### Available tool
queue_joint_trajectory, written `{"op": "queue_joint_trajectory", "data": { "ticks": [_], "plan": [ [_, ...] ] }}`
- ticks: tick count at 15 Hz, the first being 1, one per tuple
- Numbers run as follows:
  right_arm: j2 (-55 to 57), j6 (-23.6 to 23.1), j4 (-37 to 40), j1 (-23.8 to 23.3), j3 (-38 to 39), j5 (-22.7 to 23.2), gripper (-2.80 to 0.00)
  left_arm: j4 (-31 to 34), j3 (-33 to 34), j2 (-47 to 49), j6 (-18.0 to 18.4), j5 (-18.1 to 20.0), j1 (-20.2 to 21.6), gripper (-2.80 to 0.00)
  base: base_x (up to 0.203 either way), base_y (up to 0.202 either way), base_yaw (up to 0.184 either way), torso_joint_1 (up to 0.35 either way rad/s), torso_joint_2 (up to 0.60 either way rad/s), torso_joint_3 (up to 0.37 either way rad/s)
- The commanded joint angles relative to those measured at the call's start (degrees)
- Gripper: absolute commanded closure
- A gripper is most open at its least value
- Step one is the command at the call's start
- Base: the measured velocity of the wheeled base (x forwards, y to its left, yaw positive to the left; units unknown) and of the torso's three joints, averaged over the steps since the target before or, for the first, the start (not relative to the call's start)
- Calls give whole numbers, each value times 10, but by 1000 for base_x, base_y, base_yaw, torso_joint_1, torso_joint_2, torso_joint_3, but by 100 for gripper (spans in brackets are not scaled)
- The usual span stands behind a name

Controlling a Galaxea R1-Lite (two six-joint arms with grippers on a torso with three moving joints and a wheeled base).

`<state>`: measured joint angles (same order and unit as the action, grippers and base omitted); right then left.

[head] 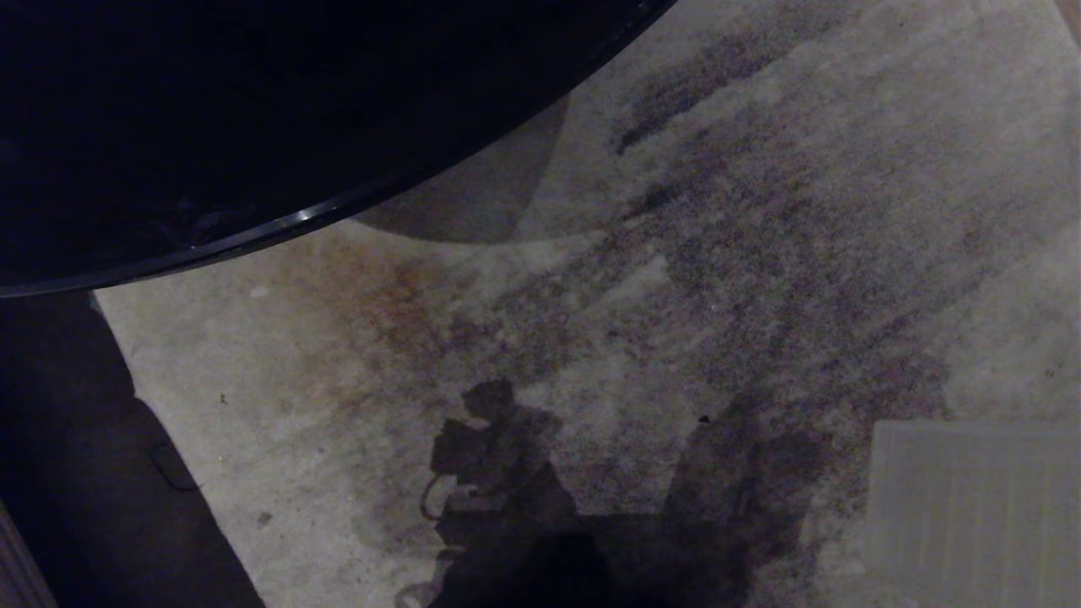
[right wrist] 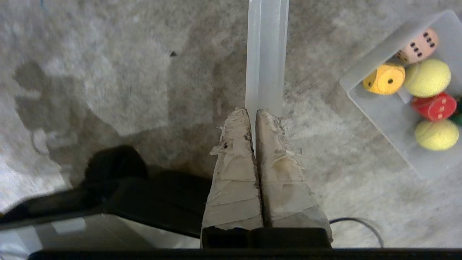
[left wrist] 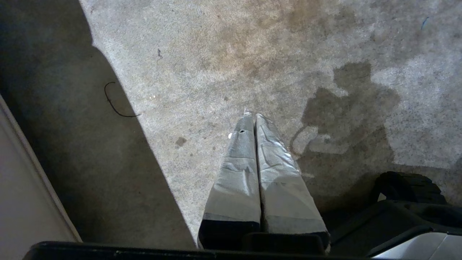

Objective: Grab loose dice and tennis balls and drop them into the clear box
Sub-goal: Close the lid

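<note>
Our right claw (right wrist: 252, 112) is pinched shut on a thin piece of clear plastic. The dice (right wrist: 383, 78) and tennis balls (right wrist: 427, 77) sit in the clear box (right wrist: 375, 112) on the carpet (right wrist: 108, 72); they look light, so we'd squeeze their sides.

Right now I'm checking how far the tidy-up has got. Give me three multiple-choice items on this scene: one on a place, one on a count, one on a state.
1. Where is the yellow die?
A. on the carpet
B. in the clear box
C. on a shelf

2. How many tennis balls lie in that box?
A. none
B. two
C. four

3. How do the jaws of the right gripper stand?
A. shut
B. wide open
C. clamped on a die

Answers:
1 B: it lies inside the box's wall, next to the beige die.
2 B: two fuzzy balls show, with the red die between them.
3 A: the taped fingers are pinched shut on thin clear plastic.
</note>
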<state>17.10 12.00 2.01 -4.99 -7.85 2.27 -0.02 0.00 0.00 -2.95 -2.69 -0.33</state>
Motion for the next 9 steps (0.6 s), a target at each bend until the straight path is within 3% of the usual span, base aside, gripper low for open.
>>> {"op": "queue_joint_trajectory", "data": {
  "ticks": [1,4,9],
  "plan": [
    [-6,-8,2,0,9,1,0,0,1,1,0,0,0,0,0,0,0,0,0,0],
    [-6,-59,-2,0,40,1,0,-1,1,1,0,0,0,0,0,0,0,0,0,0],
    [-6,-105,-37,0,69,0,0,-1,1,1,0,0,0,0,0,0,0,0,0,0]
  ]
}}
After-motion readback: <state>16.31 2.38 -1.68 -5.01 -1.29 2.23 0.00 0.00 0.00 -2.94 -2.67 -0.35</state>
